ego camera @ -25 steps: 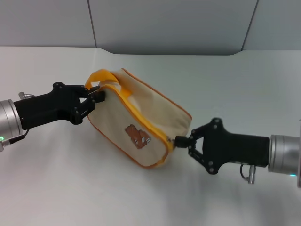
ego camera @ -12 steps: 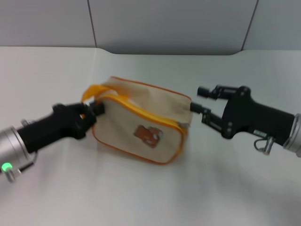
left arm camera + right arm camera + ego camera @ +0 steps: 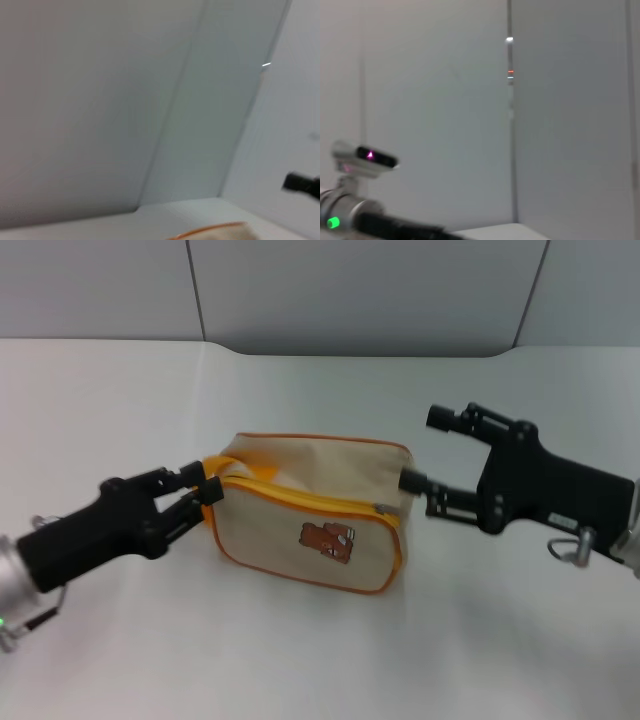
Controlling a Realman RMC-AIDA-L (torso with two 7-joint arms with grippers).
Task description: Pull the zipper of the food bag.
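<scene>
The food bag (image 3: 300, 465) lies on the white table in the head view, with its bear patch (image 3: 326, 537) facing me. The zipper (image 3: 300, 499) runs along its upper front edge, and its silver pull tab (image 3: 381, 508) sits near the right end. My left gripper (image 3: 203, 488) is opening at the bag's left end by the yellow strap loop (image 3: 216, 464). My right gripper (image 3: 421, 449) is open just right of the bag and holds nothing. Its lower fingertip (image 3: 409, 480) is close to the bag's right end. The bag's edge (image 3: 215, 232) shows in the left wrist view.
The white table (image 3: 300, 660) spreads all around the bag, with grey wall panels (image 3: 350, 290) behind. The right wrist view shows only wall and my left arm (image 3: 365, 220). A dark finger of the right gripper (image 3: 302, 184) shows in the left wrist view.
My right gripper has let go of the pull tab, opened and moved up and to the right. The bag has swung level and lower. My left arm has dropped, now letting go of the bag.
</scene>
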